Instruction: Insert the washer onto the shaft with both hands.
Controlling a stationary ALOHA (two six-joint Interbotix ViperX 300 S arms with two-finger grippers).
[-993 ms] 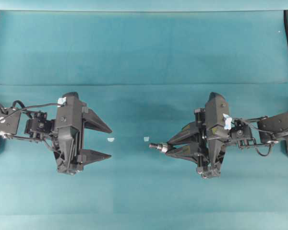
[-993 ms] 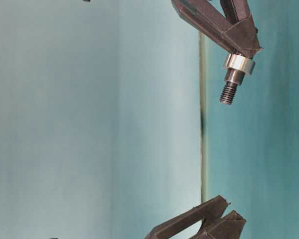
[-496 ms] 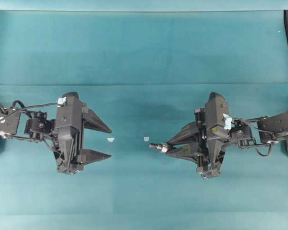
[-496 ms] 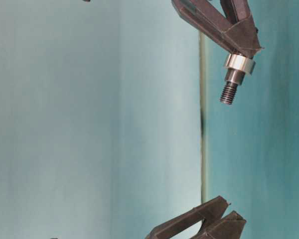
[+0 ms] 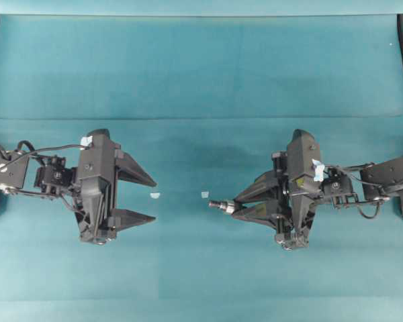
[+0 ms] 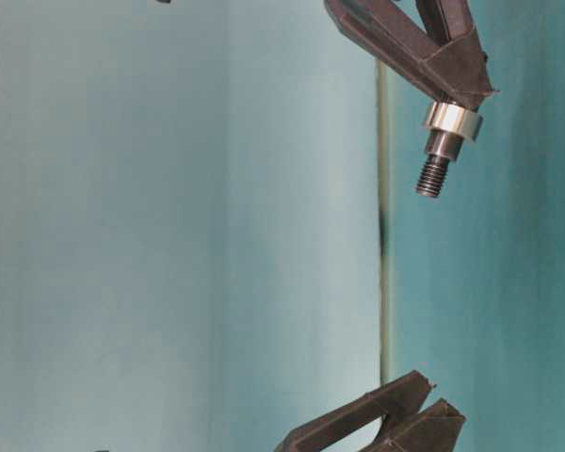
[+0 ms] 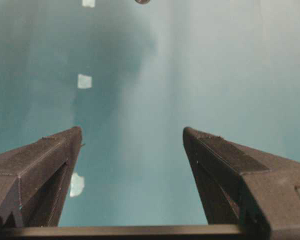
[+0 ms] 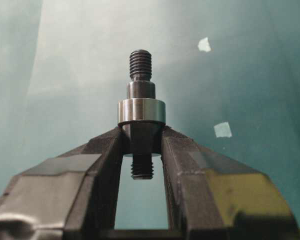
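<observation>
Overhead view has the teal table (image 5: 201, 67) with the left gripper (image 5: 148, 198) spread wide and holding nothing, the right gripper (image 5: 236, 203) clamped on the shaft (image 5: 221, 205) that points toward the left one, and the washer (image 8: 141, 111) already sitting on it just past the fingertips
</observation>
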